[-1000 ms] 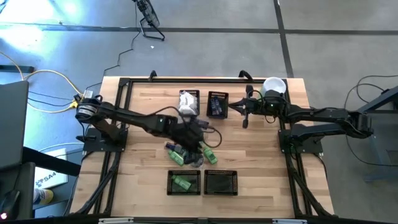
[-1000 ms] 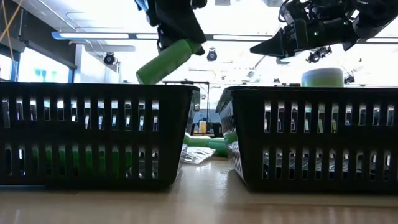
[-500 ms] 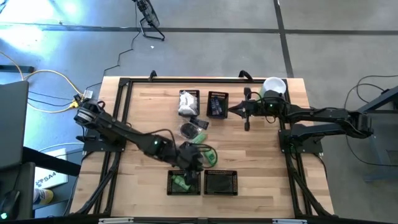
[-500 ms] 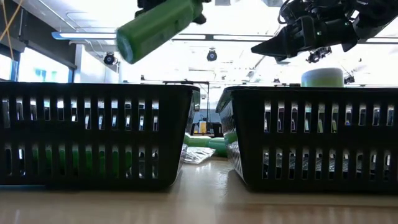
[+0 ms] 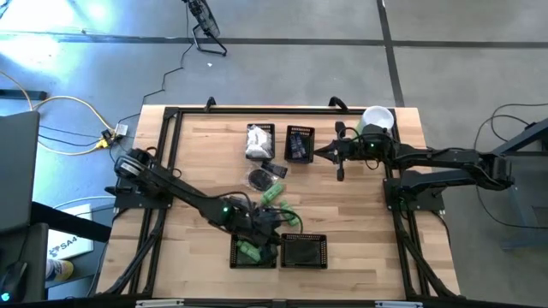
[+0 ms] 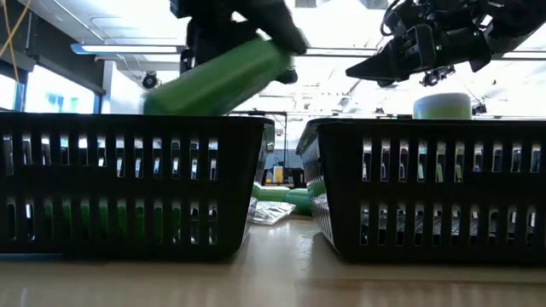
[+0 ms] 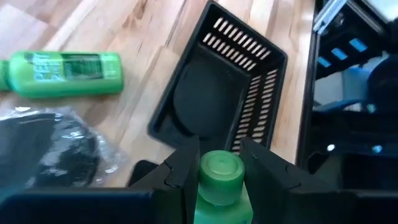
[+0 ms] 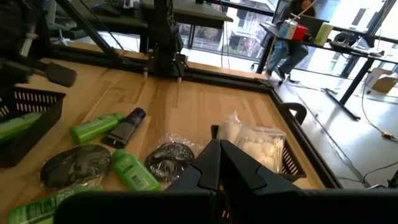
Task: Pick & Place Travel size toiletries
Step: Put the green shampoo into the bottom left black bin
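Observation:
My left gripper (image 5: 269, 224) is shut on a bright green bottle (image 6: 217, 75) just above the near-left black basket (image 5: 254, 251), which holds green items. More toiletries lie mid-table: green bottles (image 8: 93, 127) (image 7: 62, 74), a dark tube (image 8: 127, 127) and clear-wrapped dark discs (image 8: 168, 158). One far basket (image 5: 259, 141) holds white packets, the other (image 5: 299, 143) dark pieces. My right gripper (image 5: 336, 156) hangs shut and touches nothing, above the table's far right. My left gripper pinches the green bottle between its two fingers, which sit on either side of the cap (image 7: 219, 171). The bottle lies across the fingers, cap toward the wrist camera. They slant down toward the near edge. The bottle is tilted and clear of the basket's rim (image 6: 136, 119).
The near-right basket (image 5: 304, 251) stands beside the near-left one, nothing showing in it. A pale-green cylinder with a white lid (image 5: 377, 118) stands at the far right corner. Bare wood lies along the table's left and right sides.
My left gripper has carried the green bottle from the pile in mid-table toward the near edge and somewhat down, rolling its wrist. The bottle has kept nearly the same slant and now hangs over the near-left basket.

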`<state>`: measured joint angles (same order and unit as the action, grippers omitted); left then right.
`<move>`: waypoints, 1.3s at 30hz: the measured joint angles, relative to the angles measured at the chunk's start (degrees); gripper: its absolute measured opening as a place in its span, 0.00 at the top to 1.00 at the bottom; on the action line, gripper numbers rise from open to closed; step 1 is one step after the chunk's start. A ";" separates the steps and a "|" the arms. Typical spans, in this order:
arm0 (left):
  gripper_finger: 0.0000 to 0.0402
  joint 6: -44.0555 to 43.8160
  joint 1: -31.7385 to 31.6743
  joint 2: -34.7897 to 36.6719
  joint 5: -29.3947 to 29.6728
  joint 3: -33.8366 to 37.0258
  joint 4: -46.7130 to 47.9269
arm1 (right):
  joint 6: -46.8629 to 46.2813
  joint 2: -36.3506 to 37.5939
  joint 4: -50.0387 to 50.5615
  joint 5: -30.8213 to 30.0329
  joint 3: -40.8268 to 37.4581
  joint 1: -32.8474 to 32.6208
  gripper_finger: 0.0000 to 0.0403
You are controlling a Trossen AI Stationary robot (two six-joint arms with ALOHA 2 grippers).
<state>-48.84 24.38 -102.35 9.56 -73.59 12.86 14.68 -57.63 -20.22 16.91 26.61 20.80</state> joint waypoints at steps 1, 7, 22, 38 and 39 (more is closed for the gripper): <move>0.74 -0.74 0.00 -0.15 0.06 -0.03 0.25 | 0.01 -0.01 0.02 0.00 0.00 -0.02 0.99; 0.70 -1.04 0.00 -0.46 -0.97 0.09 0.39 | 0.11 0.00 0.28 0.01 0.00 -0.02 0.99; 0.69 -0.98 0.00 -0.61 -4.21 0.06 1.72 | 0.15 0.00 0.38 0.01 0.00 -0.02 0.99; 0.69 5.05 -0.48 -0.51 7.81 0.10 0.49 | 0.41 0.00 0.37 0.00 0.01 -0.01 0.99; 0.69 5.12 -0.50 -0.26 7.82 0.11 -0.70 | 0.55 0.00 0.37 -0.01 0.00 -0.01 0.99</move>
<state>-43.72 23.88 -102.62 17.37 -73.49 12.15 15.23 -57.63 -19.85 16.91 26.61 20.78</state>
